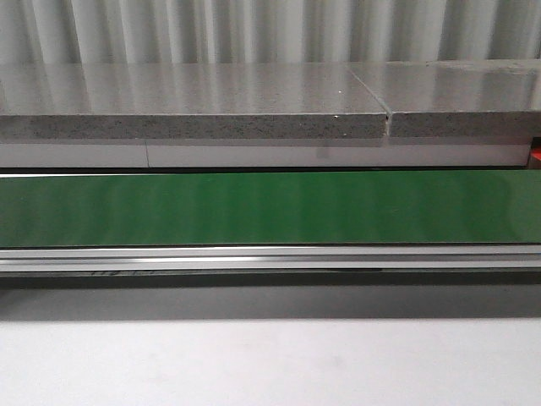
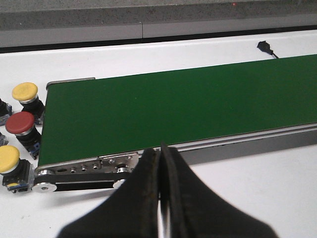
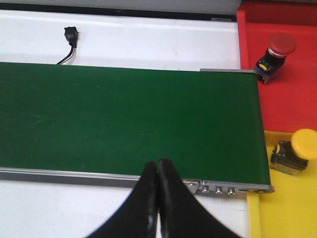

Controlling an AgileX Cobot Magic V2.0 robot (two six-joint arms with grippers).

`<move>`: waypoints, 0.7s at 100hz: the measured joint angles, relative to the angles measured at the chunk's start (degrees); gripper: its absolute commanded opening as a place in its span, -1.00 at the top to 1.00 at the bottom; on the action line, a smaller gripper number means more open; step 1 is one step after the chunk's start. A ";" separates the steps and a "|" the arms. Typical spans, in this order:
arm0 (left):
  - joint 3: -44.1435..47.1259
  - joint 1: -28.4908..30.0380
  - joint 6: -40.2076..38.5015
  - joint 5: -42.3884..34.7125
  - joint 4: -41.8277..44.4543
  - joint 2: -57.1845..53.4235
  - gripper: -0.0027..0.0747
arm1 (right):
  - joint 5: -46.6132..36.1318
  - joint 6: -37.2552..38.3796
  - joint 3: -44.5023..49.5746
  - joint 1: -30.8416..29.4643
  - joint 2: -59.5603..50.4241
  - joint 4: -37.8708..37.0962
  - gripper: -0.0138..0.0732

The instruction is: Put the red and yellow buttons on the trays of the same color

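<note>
We're seeing the green belt (image 1: 270, 207) running across the front view, with a grey slab (image 1: 194, 114) behind it; no arms or buttons are showing there.

Left gripper (image 2: 161, 153) is sitting with its fingers pressed together, holding nothing, hovering just off the belt's near rail. At that end of the belt, at least five buttons are waiting on the white table (image 2: 257, 188), three of them in clear view: a yellow button (image 2: 25, 92) farthest from the camera, a red button (image 2: 20, 124) in the middle, and a second yellow (image 2: 9, 156) nearest. All three are sitting just beside the belt end, close to each other.

Right gripper (image 3: 158, 168) is also sitting closed and empty, over the near rail at the other end. There a red tray (image 3: 292, 99) is holding a tilted red-capped button (image 3: 276, 54), and a yellow tray (image 3: 287, 208) is holding a yellow-capped one (image 3: 294, 156) lying on its side. Both trays are butting up against the belt end. A black plug (image 3: 72, 37) is lying on the table beyond the belt.
</note>
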 measured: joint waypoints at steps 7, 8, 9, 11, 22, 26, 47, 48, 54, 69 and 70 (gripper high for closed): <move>0.00 0.00 0.00 0.00 0.00 0.00 0.98 | 0.00 0.00 2.28 0.00 -4.24 0.00 0.92; 0.00 0.00 0.00 0.00 0.00 0.00 0.98 | 0.00 0.00 2.72 0.00 -4.66 0.00 0.92; 0.00 0.00 0.00 0.00 0.00 0.00 0.98 | 0.00 0.00 2.95 0.00 -5.48 0.00 0.92; 0.00 0.00 0.00 0.00 0.00 0.00 0.98 | 0.00 0.00 3.62 0.00 -6.76 0.00 0.92; 0.00 0.00 0.00 0.00 0.00 0.00 0.98 | 0.40 0.00 6.82 0.00 -13.00 0.34 0.92; 0.00 0.00 0.00 0.00 0.00 0.00 0.98 | 0.39 0.00 7.96 0.00 -15.20 0.42 0.92; 0.00 0.00 0.00 -1.79 0.00 0.00 0.98 | 0.63 0.00 10.68 0.00 -22.27 0.72 0.92; 0.00 0.00 0.00 -2.05 -0.11 0.00 0.98 | 0.63 0.00 10.68 0.00 -22.44 0.72 0.92; 0.00 0.00 0.00 -2.65 -0.13 0.00 0.98 | 0.63 0.00 10.78 0.00 -22.71 0.72 0.92; -0.62 0.00 0.00 -3.02 0.64 1.71 0.98 | 0.23 0.00 10.78 0.00 -22.84 0.76 0.92; -0.79 0.00 0.00 -3.02 0.75 2.14 0.98 | 0.23 0.00 10.78 0.00 -22.84 0.76 0.92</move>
